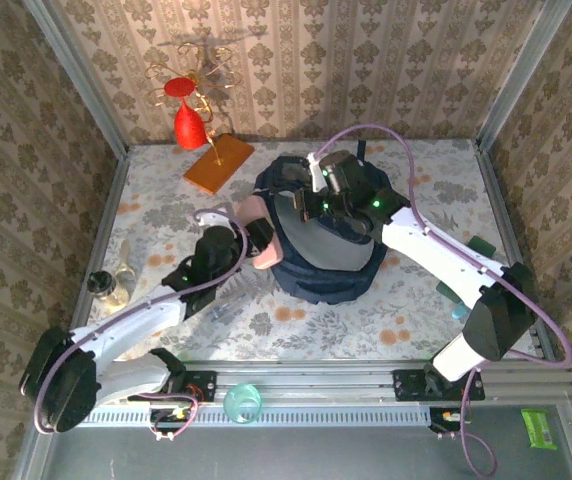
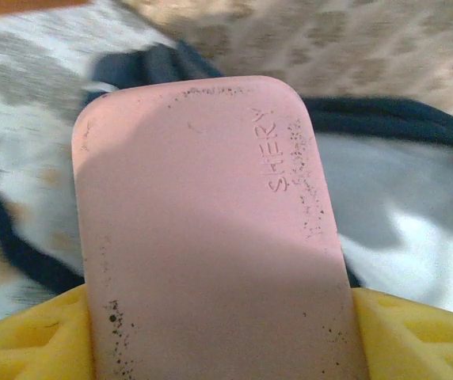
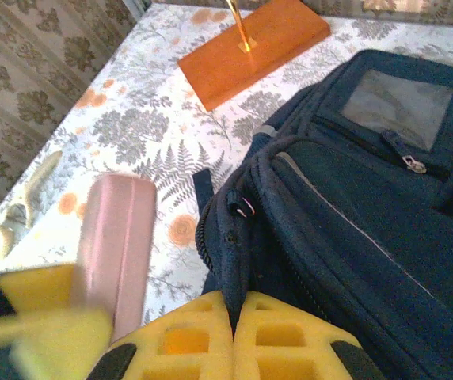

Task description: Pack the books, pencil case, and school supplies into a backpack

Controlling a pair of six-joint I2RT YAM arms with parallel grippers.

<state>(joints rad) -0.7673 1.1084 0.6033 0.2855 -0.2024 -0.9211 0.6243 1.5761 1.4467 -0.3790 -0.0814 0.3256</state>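
our left gripper is clamped on pencil case, long axis up-down mid-frame, w/ backpack mouth just to its right, right gripper pinching the rim.

1 orange slab lies beyond and left of the right gripper, well apart from it. The slab carries 1 gold wire stand with 1 red ornament. 1 small glass jar stands left of the left gripper. 1 teal round item sits well in front of both grippers. Floral tablecloth noted beneath.
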